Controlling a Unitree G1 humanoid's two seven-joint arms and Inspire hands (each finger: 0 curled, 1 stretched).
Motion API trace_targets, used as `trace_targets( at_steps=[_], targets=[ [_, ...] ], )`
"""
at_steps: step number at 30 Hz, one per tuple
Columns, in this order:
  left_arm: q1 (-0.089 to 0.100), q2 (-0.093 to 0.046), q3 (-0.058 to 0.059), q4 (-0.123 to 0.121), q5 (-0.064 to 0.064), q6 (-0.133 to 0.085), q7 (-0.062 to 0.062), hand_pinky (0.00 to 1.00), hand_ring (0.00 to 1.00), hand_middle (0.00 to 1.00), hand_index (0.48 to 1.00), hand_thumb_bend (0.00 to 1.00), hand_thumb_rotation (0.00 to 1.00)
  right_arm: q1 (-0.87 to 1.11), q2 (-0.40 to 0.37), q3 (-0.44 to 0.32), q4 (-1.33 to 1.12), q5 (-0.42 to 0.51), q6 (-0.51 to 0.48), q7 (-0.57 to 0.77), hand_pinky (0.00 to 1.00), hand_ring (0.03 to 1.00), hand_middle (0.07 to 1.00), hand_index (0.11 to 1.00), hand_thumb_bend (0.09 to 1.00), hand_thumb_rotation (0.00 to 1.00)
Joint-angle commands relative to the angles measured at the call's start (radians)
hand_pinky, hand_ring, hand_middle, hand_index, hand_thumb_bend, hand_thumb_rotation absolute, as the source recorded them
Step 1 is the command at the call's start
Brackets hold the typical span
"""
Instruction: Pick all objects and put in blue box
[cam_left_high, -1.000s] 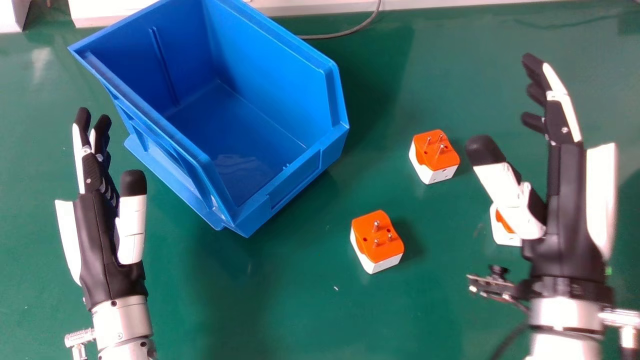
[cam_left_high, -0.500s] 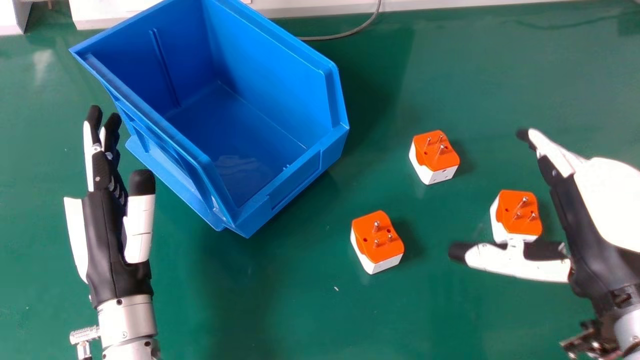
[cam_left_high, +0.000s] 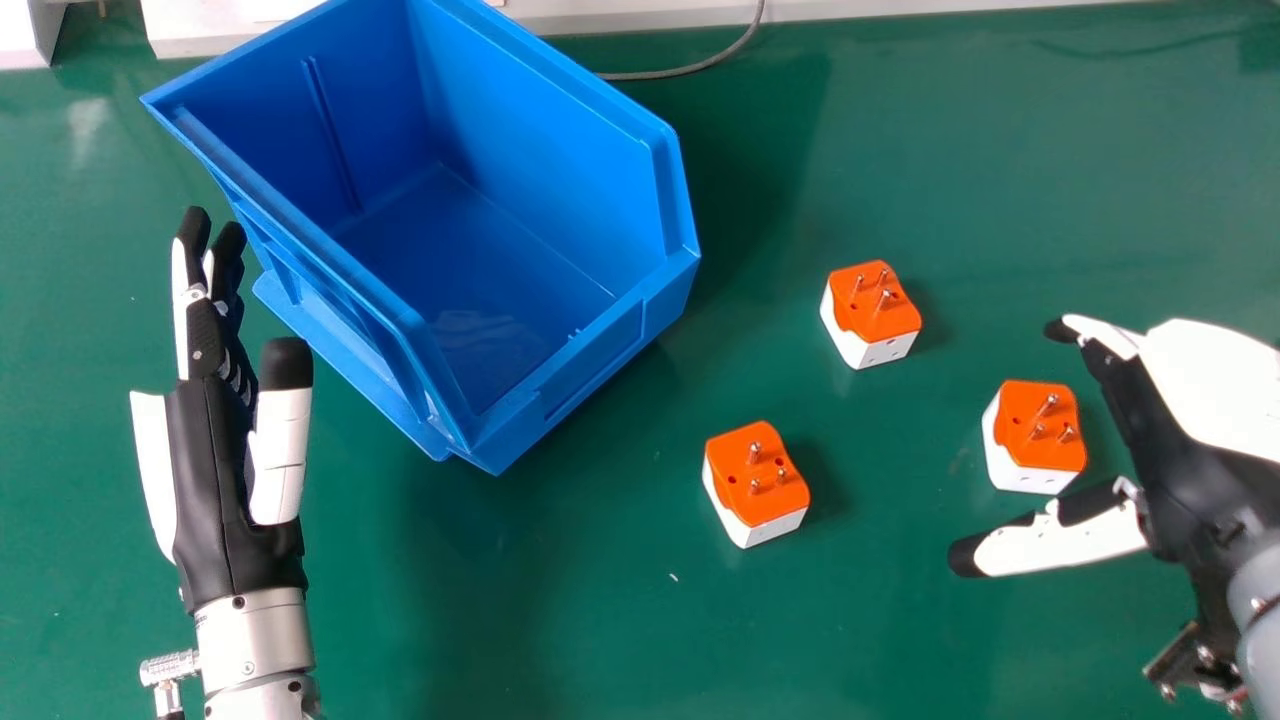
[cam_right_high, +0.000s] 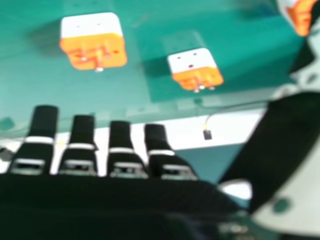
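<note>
head view: a blue box (cam_left_high: 640, 345) stands at an angle on a green table (cam_left_high: 560, 620), its inside facing up. to the right of the box and a little toward the robot sits the front plug (cam_left_high: 757, 480), orange over white. the back plug (cam_left_high: 872, 310) sits to the right of the box, farther from the robot. the right plug (cam_left_high: 1037, 430) is the one farthest right of the box. each rests on the table, outside the box, metal pins up. the left hand (cam_left_high: 225, 470) is just left of the box, fingers straight, thumb apart from them. the right hand (cam_left_high: 1190, 490) is well to the right of the box, beyond the right plug, fingers and thumb spread apart and holding nothing. behind the box run a pale ledge (cam_left_high: 900, 12) and a thin grey cable (cam_left_high: 690, 72).

right hand view: the fingers of the right hand (cam_right_high: 45, 120) are straight, the thumb well apart. the right plug and the back plug are in full sight, clear of the fingertips; part of the front plug shows near the thumb.
</note>
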Motion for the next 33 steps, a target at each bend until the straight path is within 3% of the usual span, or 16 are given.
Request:
trace_targets(
  at_steps=[1,4,8,11,13,22,29,33],
  targets=[
    [-0.01,-0.002,-0.001,-0.021,0.002,-0.013,0.004,1.0,0.97,0.95,0.967,0.99,0.94,-0.038,-0.042,-0.009,0.022,-0.009,-0.023,0.008,0.68,0.868,0.907,0.88,0.941,0.22],
    [-0.012,-0.002,-0.001,-0.016,0.005,-0.012,0.008,1.0,0.97,0.95,0.967,0.99,0.94,-0.065,-0.083,-0.002,0.071,0.009,-0.056,-0.004,0.64,0.858,0.903,0.878,0.95,0.2],
    [-0.012,-0.004,-0.004,-0.013,-0.001,-0.015,0.001,1.0,0.97,0.95,0.967,1.0,0.94,-0.099,-0.131,0.008,0.135,0.024,-0.105,-0.04,0.6,0.841,0.896,0.87,0.969,0.19],
    [-0.015,-0.004,-0.002,-0.006,0.0,-0.018,0.003,1.0,0.97,0.95,0.97,1.0,0.94,-0.126,-0.158,0.006,0.175,0.048,-0.125,-0.048,0.57,0.841,0.899,0.873,0.971,0.18],
    [-0.016,-0.002,-0.001,0.0,0.003,-0.019,0.004,1.0,0.97,0.95,0.97,1.0,0.95,-0.147,-0.183,0.005,0.206,0.067,-0.139,-0.047,0.57,0.846,0.903,0.876,0.966,0.17],
    [-0.025,0.001,0.0,0.017,-0.009,-0.033,-0.007,1.0,0.97,0.95,0.971,0.99,0.94,-0.228,-0.275,0.023,0.349,0.135,-0.176,-0.075,0.61,0.863,0.917,0.891,0.927,0.16],
    [-0.019,0.004,0.001,0.005,0.0,-0.024,-0.004,1.0,0.97,0.95,0.971,1.0,0.95,-0.283,-0.321,0.055,0.472,0.176,-0.205,-0.142,0.64,0.867,0.92,0.896,0.904,0.15],
    [-0.021,0.0,0.001,0.0,-0.008,-0.027,-0.007,0.99,0.97,0.95,0.968,0.99,0.95,-0.316,-0.345,0.073,0.536,0.211,-0.222,-0.159,0.63,0.862,0.921,0.895,0.889,0.15]
  ],
)
